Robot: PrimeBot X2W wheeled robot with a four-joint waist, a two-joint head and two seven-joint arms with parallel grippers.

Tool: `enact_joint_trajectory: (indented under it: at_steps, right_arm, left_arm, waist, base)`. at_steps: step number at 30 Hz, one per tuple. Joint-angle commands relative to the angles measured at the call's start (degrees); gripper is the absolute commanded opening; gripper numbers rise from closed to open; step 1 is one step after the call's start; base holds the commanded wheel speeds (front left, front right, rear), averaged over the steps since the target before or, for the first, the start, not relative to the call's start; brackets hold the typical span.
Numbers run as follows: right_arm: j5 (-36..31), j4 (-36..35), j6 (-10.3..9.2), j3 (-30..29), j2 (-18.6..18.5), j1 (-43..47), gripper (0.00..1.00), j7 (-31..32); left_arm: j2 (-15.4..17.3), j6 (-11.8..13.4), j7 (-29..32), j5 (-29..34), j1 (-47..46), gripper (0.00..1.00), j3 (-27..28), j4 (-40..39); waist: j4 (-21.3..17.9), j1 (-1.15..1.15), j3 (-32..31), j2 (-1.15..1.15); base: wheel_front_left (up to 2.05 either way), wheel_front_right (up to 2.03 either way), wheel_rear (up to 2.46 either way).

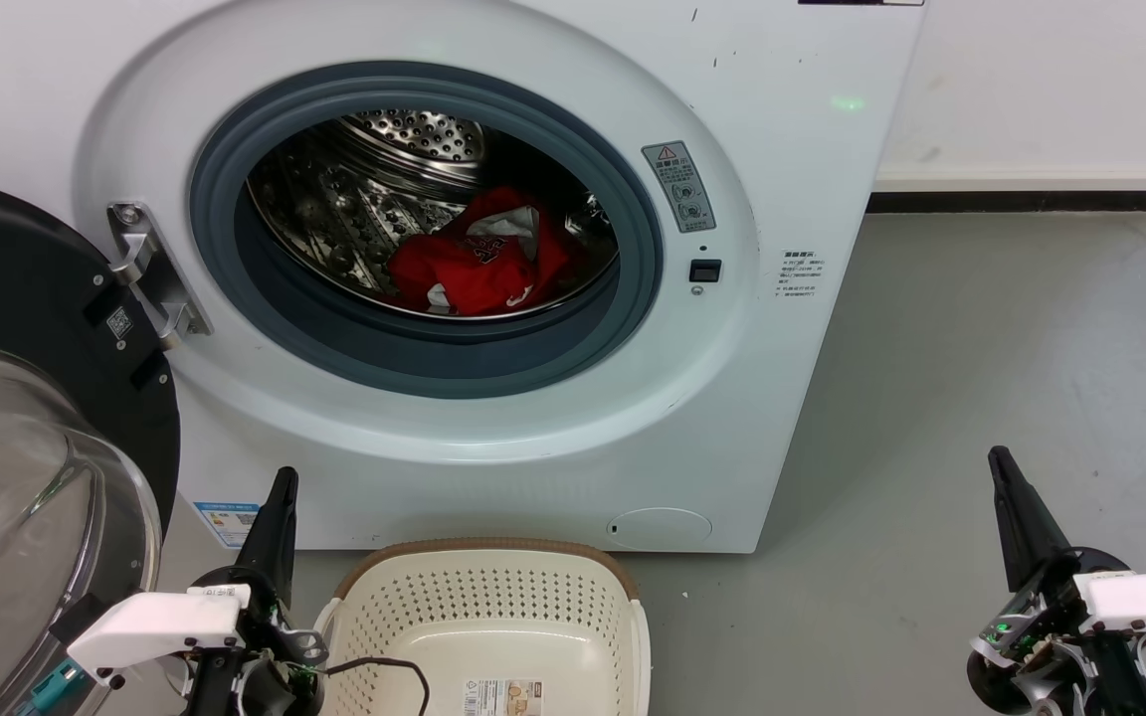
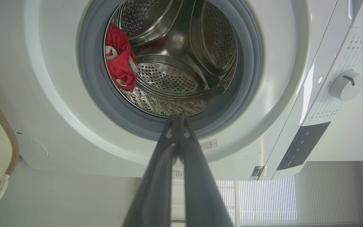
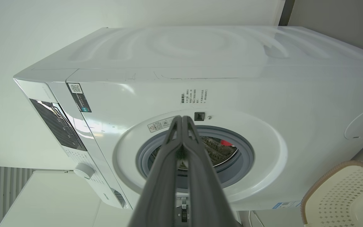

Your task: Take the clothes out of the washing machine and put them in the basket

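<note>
**Red clothes lying in the drum, both finger pairs closed**

From the head view I am looking at the washing machine (image 1: 812,149) at 12 o'clock, its porthole standing open. The grey rubber ring (image 1: 235,288) is edging the opening all round, and the clothes (image 1: 478,264) are lying low in the steel drum (image 1: 414,134), just behind the ring's lower lip. The door (image 1: 26,298) is hanging wide at 9 o'clock and is crowding the left side. The basket (image 1: 493,597) is sitting on the floor (image 1: 981,348) at 6 o'clock, its brown rim close to the washer's foot. Bare floor is lying open from 2 to 4 o'clock.

The left fingers (image 1: 275,527) are pointing up at 7 o'clock, between the door and the basket. The right fingers (image 1: 1021,517) are standing at 4 o'clock, well apart from the washer. In both wrist views the tips are meeting, pressed together on nothing.

I am counting one washer, one door, one basket, two finger pairs and one red bundle. I cannot tell how many garments are making it up.
</note>
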Motion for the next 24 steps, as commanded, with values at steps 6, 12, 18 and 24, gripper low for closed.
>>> enact_joint_trajectory:
  at_steps: [6,12,18,24]
  right_arm:
    - [-0.3,0.1,-0.02,-0.1,0.2,-0.7,0.0,0.1]
    - [-0.3,0.1,-0.02,-0.1,0.2,-0.7,0.0,0.1]
    - [-0.3,0.1,-0.02,-0.1,0.2,-0.7,0.0,0.1]
    - [-0.3,0.1,-0.02,-0.1,0.2,-0.7,0.0,0.1]
  left_arm:
    - [-0.1,-0.2,0.1,0.0,0.4,0.0,0.1,-0.3]
    - [-0.1,-0.2,0.1,0.0,0.4,0.0,0.1,-0.3]
    - [-0.1,-0.2,0.1,0.0,0.4,0.0,0.1,-0.3]
    - [-0.1,-0.2,0.1,0.0,0.4,0.0,0.1,-0.3]
  waist:
    - [0.0,0.0,0.0,0.0]
    - [0.0,0.0,0.0,0.0]
    - [0.0,0.0,0.0,0.0]
    - [0.0,0.0,0.0,0.0]
  base:
    - [0.0,0.0,0.0]
    - [0.0,0.0,0.0]
    - [0.0,0.0,0.0]
    - [0.0,0.0,0.0]
